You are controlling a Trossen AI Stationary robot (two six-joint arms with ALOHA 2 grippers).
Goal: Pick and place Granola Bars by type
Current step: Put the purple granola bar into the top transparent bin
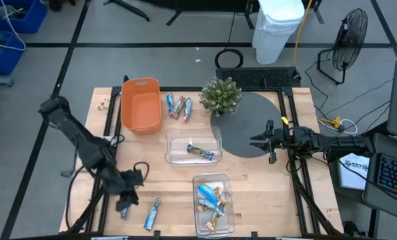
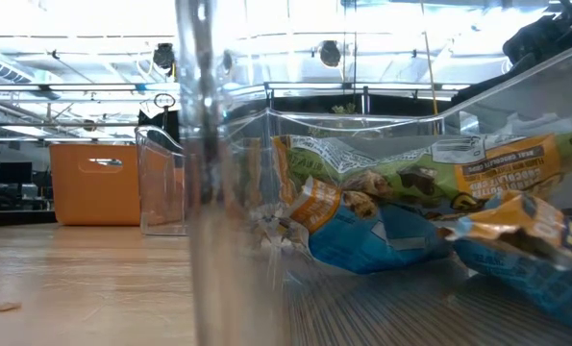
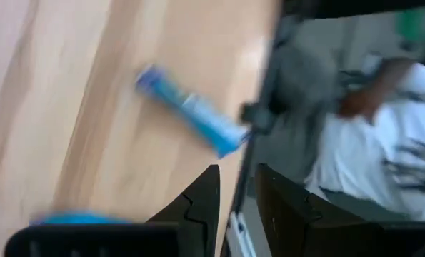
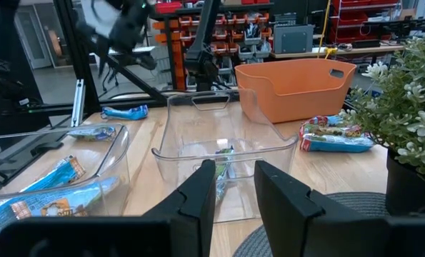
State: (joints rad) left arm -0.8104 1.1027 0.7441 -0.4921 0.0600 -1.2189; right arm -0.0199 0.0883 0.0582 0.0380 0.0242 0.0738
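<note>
left claw (image 1: 127, 198): narrowly parted, holding nothing, over worktop's (image 1: 265, 193) near-left corner | nearest bars: two blue bars (image 1: 152, 213) just beside it, long axes slanted; far nearer than right claw (image 1: 263, 141), parted, empty | counts: three bins; three bars beside orange bin (image 1: 140, 105)

A potted plant (image 1: 221, 96) stands on a round grey mat (image 1: 250, 124), just ahead of the right gripper (image 1: 254, 141). An orange bin (image 1: 141, 105) sits farther across the counter (image 1: 271, 193).

A clear bin (image 4: 223, 153) sits ahead with one bar (image 4: 222, 165) inside. An orange bin (image 4: 298, 89) stands behind it, beside a plant (image 4: 405, 114).
</note>
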